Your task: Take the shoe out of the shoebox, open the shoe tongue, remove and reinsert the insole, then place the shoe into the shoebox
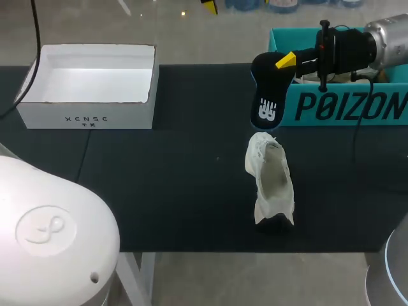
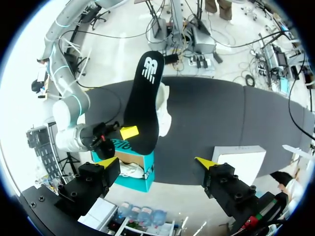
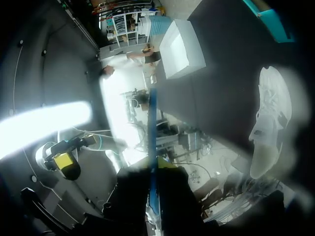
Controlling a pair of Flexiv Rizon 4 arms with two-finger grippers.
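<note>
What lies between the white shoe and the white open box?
Only bare dark table, in the head view, separates the white shoe from the white box.

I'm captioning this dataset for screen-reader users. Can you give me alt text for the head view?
The right arm's pincer holds a black insole hanging close to a white shoe on the dark table. An open white box sits at the back left, a teal shoebox at the back right.
</note>
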